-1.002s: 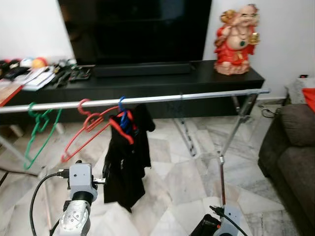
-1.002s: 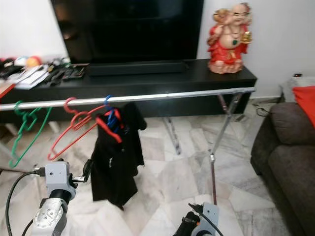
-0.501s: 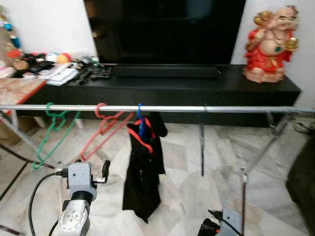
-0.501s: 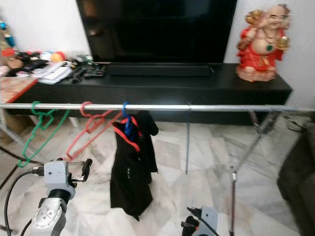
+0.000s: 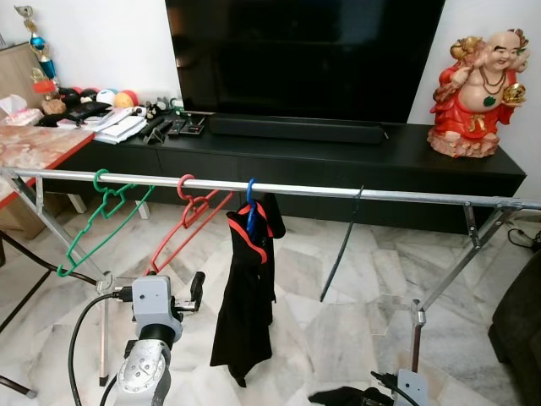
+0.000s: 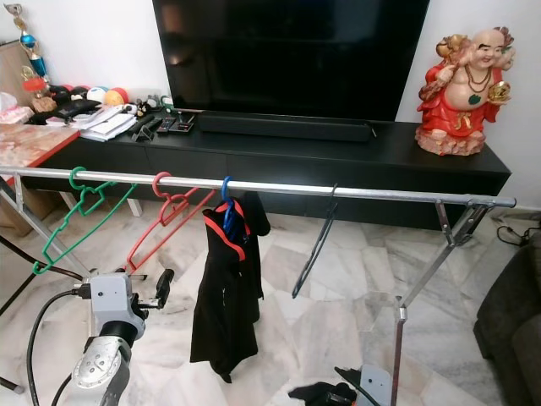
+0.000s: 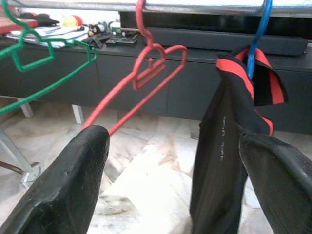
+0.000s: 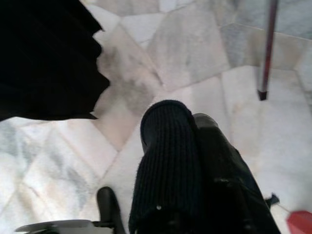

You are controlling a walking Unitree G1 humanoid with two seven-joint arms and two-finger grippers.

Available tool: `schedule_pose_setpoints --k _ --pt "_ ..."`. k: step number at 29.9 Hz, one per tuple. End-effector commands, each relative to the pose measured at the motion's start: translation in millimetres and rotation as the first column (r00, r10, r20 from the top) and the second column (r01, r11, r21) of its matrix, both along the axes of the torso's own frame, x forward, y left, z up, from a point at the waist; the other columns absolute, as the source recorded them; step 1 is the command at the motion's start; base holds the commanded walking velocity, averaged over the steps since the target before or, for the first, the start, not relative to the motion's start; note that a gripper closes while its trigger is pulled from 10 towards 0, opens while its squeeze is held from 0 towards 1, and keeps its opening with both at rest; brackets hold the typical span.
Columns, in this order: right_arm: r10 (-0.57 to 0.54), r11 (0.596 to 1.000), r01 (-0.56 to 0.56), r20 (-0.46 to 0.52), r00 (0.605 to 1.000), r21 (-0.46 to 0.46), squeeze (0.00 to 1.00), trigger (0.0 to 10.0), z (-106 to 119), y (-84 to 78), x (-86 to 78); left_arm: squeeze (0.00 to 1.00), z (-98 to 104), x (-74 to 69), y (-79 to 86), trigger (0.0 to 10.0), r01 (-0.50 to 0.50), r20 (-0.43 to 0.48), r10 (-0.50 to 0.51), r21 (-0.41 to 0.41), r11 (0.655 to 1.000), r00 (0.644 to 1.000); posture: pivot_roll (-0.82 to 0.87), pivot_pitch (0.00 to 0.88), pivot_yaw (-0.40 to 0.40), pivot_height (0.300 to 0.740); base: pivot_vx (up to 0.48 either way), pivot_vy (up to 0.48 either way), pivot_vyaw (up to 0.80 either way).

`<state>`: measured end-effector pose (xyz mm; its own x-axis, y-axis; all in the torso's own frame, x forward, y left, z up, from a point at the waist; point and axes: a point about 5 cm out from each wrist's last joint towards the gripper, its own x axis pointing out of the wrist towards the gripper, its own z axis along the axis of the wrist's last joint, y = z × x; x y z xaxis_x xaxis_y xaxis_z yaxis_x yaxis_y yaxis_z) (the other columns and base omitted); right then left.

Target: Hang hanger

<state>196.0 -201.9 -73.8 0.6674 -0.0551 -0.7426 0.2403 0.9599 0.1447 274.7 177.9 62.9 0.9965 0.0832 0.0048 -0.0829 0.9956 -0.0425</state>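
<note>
nearest, low on the right, the right claw (image 6: 325,394) hangs close to the floor with its fingers pressed together and nothing between them. to the left, the left claw (image 5: 196,288) is raised in front of the rail, fingers spread wide and empty.

just beyond it the blue hanger (image 5: 249,211) with the black garment (image 5: 248,300) is hooked on the rail (image 5: 338,191), so the hanging looks done. left of it hang a red hanger (image 5: 188,227) and a green hanger (image 5: 97,222).

the risk, as i judge it, is the open left claw: it sits near the garment and the red hanger, and a careless sweep could snag cloth or wire and drag a hook off the rail. the garment also hangs bunched, so a tug might slide it off.

farther back are the dark desk (image 5: 338,156), the television (image 5: 304,51) and a red figure (image 5: 478,85).
</note>
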Motion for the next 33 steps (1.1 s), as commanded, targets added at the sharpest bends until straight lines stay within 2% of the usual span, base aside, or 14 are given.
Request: schedule_pose_setpoints --k 1,9,16,20,24,29,33 --pt "-0.01 1.0 0.01 -0.015 1.0 -0.01 0.0 10.0 -0.5 -3.3 -1.4 0.0 0.0 0.2 -0.8 10.0 -0.005 -0.004 0.005 -0.002 1.0 1.0 0.05 0.0 -0.022 0.74 0.0 0.0 0.0" --pt "-0.008 1.0 0.008 -0.026 1.0 0.0 0.0 10.0 -3.4 3.7 -4.7 0.0 2.8 1.5 2.5 10.0 0.004 -0.002 -0.004 0.007 1.0 1.0 0.06 0.002 -0.01 0.74 0.0 0.392 0.0" --pt "-0.013 1.0 0.013 -0.037 0.999 -0.002 0.0 10.0 -4.5 3.1 -6.5 0.0 5.3 3.0 0.3 10.0 0.024 0.004 -0.024 0.011 1.0 1.0 0.06 0.006 -0.003 0.74 0.0 0.382 0.0" --pt "-0.023 1.0 0.023 -0.035 0.999 -0.003 0.0 10.0 -4.3 3.5 -6.1 0.0 6.0 3.7 -5.3 10.0 0.081 0.001 -0.081 0.003 0.997 0.997 0.06 0.009 -0.001 0.74 0.0 0.0 0.0" --pt "-0.017 1.0 0.017 -0.024 1.0 -0.002 0.0 10.0 -1.5 8.5 1.3 0.0 5.8 2.9 -13.1 10.0 0.13 -0.005 -0.13 0.004 0.991 0.991 0.06 0.013 -0.001 0.74 0.0 0.0 0.0" --pt "-0.012 1.0 0.012 -0.016 1.0 -0.002 0.0 10.0 1.4 11.5 7.9 0.0 7.1 2.1 -15.3 10.0 0.14 0.007 -0.14 0.004 0.99 0.99 0.06 0.014 -0.002 0.74 0.0 0.0 0.0" --pt "-0.008 1.0 0.008 0.006 1.0 -0.006 0.0 10.0 8.6 19.5 23.2 0.0 8.9 2.4 -14.2 10.0 0.133 0.015 -0.134 0.011 0.991 0.991 0.06 0.014 -0.004 0.74 0.0 0.0 0.0"
